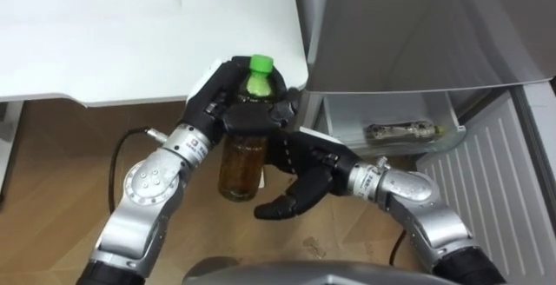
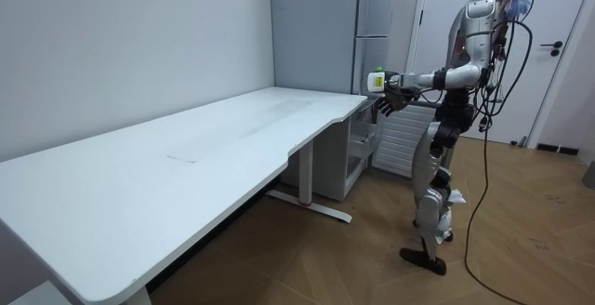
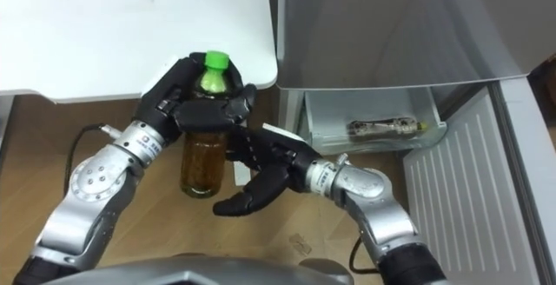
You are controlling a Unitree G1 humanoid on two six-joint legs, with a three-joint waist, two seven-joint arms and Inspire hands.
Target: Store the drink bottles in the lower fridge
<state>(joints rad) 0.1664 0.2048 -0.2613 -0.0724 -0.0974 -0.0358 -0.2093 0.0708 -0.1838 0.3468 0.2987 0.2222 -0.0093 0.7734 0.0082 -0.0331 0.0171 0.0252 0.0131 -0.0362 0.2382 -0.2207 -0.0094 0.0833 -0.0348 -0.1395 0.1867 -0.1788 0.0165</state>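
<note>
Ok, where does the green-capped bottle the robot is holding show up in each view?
Left eye view: the bottle is at centre, upright in the left hand, just below the white table's corner.
Right eye view: the bottle is left of centre, below the same corner.
Room view: the bottle is right of centre, held out past the table's far end.
Shared landmark: the table corner beside the fridge.

Both arms reach forward, left hand (image 1: 213, 101) with fingers curled tight, right hand (image 1: 304, 170) just below, fingers loosely spread.
</note>
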